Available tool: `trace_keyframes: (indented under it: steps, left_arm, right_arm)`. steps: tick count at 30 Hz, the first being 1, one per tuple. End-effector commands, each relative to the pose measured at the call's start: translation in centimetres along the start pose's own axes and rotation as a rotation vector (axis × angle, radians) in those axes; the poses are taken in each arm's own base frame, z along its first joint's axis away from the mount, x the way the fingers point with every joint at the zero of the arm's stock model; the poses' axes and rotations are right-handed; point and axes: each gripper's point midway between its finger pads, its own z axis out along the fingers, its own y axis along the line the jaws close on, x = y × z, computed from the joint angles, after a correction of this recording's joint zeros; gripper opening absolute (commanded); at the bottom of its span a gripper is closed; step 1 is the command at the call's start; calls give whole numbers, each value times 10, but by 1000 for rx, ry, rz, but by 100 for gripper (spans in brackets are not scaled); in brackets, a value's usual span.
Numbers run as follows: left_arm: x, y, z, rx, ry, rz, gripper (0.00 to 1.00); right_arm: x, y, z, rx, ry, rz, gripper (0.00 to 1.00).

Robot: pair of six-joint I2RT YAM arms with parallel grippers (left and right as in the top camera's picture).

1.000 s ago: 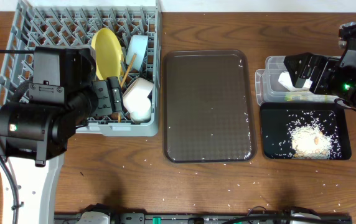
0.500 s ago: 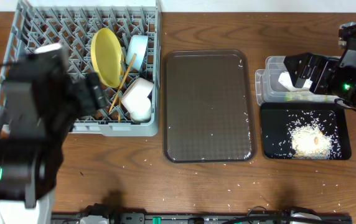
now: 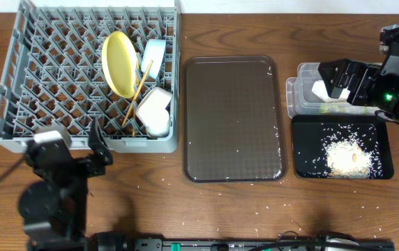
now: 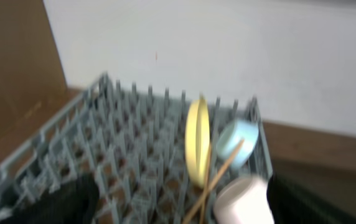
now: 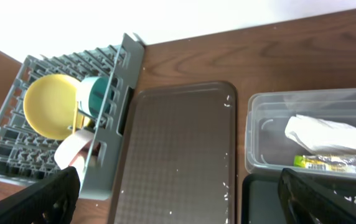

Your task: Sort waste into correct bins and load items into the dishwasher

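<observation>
so, overhead dish rack (image 3: 53, 77): grey plastic, square, a grid of upright pegs; sits at the far left of the wooden table (image 3: 151, 202), with a band of bare wood along its near rim.
overhead dishes: yellow plate (image 3: 119, 63) stands on edge between pegs. light blue bowl (image 3: 155, 57) is just beside it, by the rack's right wall. white bowl (image 3: 154, 103) and white cup (image 3: 158, 125) sit nearer. chopsticks (image 3: 137, 94) lean slantwise among them. the rack's left part is bare pegs.
overhead middle: dark brown serving tray (image 3: 233, 118), round-cornered and finely textured, with a few pale grains; strips of wood on either side.
overhead bins: clear tub (image 3: 300, 97) holds the crumpled napkin (image 3: 319, 89) and the green-yellow wrapper (image 3: 339, 107). black tray (image 3: 307, 157) lies just beside its near edge, with rice scraps (image 3: 349, 157) heaped and scattered in it.
overhead left gripper (image 3: 74, 148): fingertips over the rack's near rim, jaws apart, holding nothing.
overhead right gripper (image 3: 333, 80): above the clear tub, jaws wide, nothing between them.
left wrist: blurred. dark left fingers (image 4: 66, 202) sit at both lower corners, well apart. rack, plate, blue bowl and a chopstick are ahead, with a pale wall (image 4: 228, 56) behind.
right wrist: dark right fingers (image 5: 35, 199) sit at both lower corners, well apart. the tub with napkin and wrapper is on the right; the serving tray and the rack's right wall lie to its left.
</observation>
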Motion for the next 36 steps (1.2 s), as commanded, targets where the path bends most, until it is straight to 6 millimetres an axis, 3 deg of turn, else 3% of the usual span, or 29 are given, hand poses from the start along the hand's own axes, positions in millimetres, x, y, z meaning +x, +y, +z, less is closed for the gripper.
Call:
trace_keyframes:
  steps: [1, 10, 36]
  left_arm:
    - [34, 0, 5, 23, -45, 37, 87]
    - [86, 5, 27, 30, -142, 37, 87]
    - [168, 24, 45, -26, -61, 69, 87]
  right_arm:
    - [-4, 0, -4, -1, -13, 4, 99]
    - [-4, 0, -4, -1, -13, 4, 99]
    - [-4, 0, -4, -1, -13, 4, 99]
